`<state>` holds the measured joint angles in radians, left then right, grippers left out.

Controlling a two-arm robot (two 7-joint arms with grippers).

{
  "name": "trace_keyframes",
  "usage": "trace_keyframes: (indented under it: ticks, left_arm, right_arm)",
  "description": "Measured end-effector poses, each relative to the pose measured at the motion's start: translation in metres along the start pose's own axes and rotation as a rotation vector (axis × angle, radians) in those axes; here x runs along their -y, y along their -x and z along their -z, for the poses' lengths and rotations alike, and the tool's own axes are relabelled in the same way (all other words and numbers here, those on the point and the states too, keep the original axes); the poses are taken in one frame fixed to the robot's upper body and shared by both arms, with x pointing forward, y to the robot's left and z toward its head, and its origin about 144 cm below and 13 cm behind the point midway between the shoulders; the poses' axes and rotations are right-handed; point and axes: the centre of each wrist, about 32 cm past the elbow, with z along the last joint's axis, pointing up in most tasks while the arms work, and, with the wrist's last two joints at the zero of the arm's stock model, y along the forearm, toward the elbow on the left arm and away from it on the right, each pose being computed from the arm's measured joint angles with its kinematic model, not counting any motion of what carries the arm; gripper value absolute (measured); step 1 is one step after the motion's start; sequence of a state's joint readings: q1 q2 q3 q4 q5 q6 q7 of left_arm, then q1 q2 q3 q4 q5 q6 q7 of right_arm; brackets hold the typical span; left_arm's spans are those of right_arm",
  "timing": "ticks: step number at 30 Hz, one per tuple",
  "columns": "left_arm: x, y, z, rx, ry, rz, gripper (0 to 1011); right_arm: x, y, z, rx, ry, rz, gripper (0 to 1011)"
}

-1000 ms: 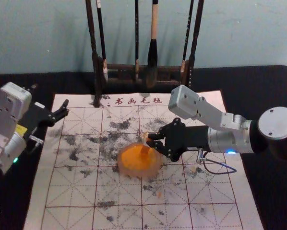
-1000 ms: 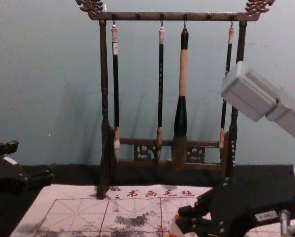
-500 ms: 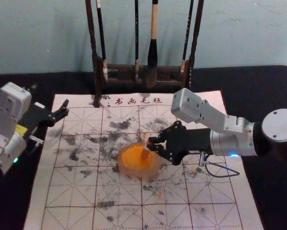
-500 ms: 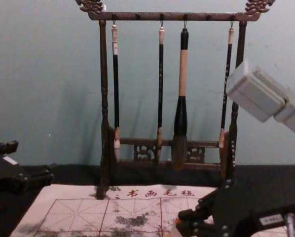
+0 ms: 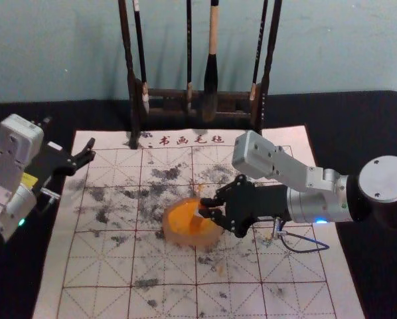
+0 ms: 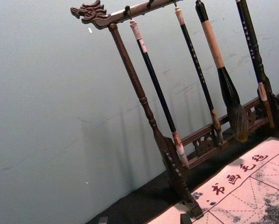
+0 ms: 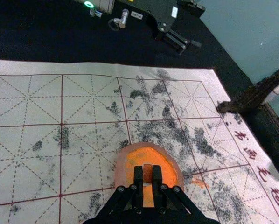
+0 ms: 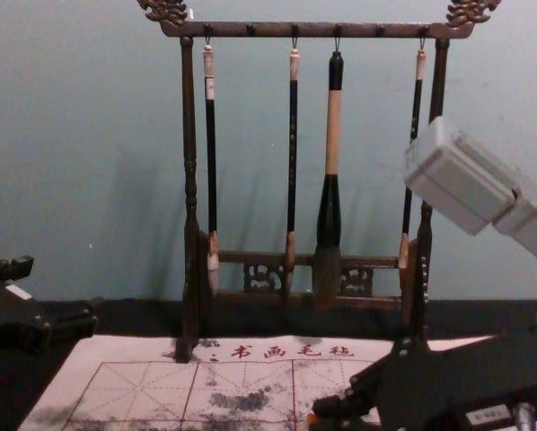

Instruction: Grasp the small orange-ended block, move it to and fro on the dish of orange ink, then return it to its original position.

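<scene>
The right gripper (image 5: 203,207) reaches in over the right part of the dish of orange ink (image 5: 174,234) in the head view. Its fingers hold the small block (image 5: 196,216), which slants down to the orange surface. The right wrist view has the block (image 7: 147,174) pinched between the tips of the right gripper (image 7: 148,179), above the dish (image 7: 121,169); whether it touches the ink I cannot tell. At the left edge of the mat, the left gripper (image 5: 91,151) is parked with spread fingers; the left wrist view catches the tips of the left gripper (image 6: 144,219).
A white gridded mat (image 5: 99,266) with dark smudges lies under the dish on a black table (image 5: 19,279). Behind it stands a wooden brush rack (image 8: 189,180) with hanging brushes, including a thick one (image 8: 329,211).
Over the last half second my right gripper has shifted slightly left and nearer to the body with the block, across the dish. Before that it moved slightly right. The left arm has stayed still.
</scene>
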<state>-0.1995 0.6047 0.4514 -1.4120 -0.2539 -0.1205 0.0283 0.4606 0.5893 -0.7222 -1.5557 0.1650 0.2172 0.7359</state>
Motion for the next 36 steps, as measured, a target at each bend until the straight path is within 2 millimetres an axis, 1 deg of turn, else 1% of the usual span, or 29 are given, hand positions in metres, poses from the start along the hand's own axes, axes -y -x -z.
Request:
trace_keyframes:
  ticks: [13,24,36]
  left_arm:
    - [0.0,0.0,0.0,0.0,0.0,0.0,1001]
    - [0.0,0.0,0.0,0.0,0.0,0.0,1002]
    - [0.0,0.0,0.0,0.0,0.0,0.0,1001]
  right_arm:
    - [-0.007,0.002,-0.006,0.0,-0.012,-0.012,109]
    - [-0.017,-0.002,-0.009,-0.008,-0.003,0.007,109]
    - [-0.018,-0.006,-0.008,-0.017,0.01,0.035,109]
